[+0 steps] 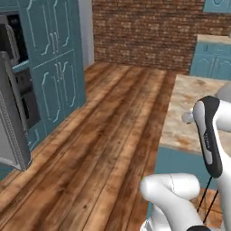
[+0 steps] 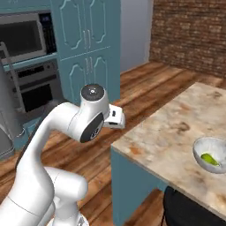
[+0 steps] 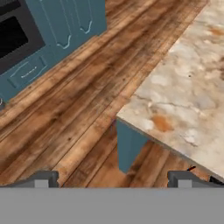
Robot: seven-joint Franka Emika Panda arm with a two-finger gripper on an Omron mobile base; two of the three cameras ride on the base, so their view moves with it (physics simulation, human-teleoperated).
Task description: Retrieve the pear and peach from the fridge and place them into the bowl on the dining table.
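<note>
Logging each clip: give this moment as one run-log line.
hand: open, empty, over table corner | pear: in bowl on dining table | peach: not placed | fridge: door open

My arm is glossy white, rounded links joined by dark grey joints, one capped with a grey disc; my finger tips are small and dark grey.

Pear in bowl on dining table

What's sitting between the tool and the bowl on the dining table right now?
Nothing visible. The open, empty tool hangs over the floor off the dining table's corner, and the bare marbled top runs clear to the bowl, which already holds the pear.
</note>
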